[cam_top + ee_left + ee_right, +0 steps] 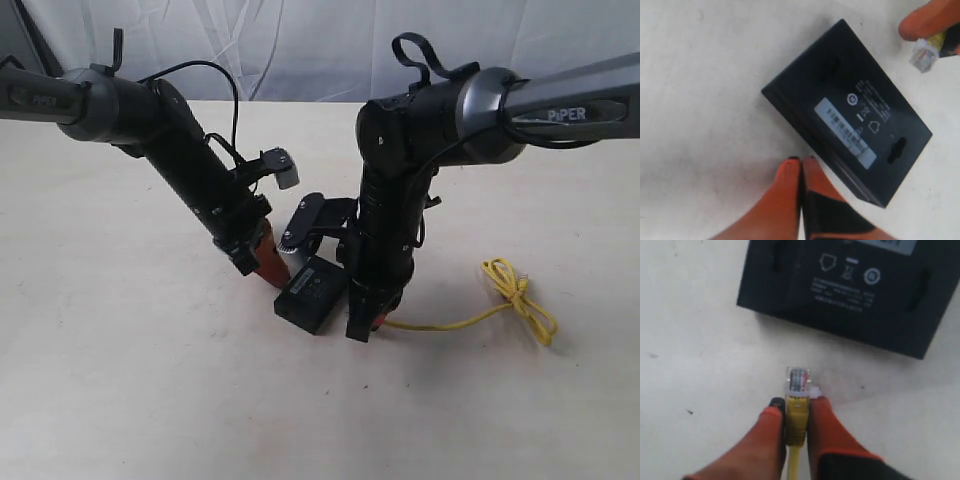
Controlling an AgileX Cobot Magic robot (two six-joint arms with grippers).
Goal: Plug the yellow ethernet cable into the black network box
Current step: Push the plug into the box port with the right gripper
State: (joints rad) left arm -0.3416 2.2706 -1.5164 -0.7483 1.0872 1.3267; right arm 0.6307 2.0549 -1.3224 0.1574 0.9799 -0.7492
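My R gripper point(796, 409) pinching yellow ethernet cable point(797, 426) behind plug point(798, 378), L gripper point(801, 164) pressed together by black network box point(850, 115); next, steer plug in.

Matt plastic network box point(847, 112)

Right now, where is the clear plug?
In the right wrist view, the right tool pinches the yellow ethernet cable with its plug sticking out, just short of the black network box.
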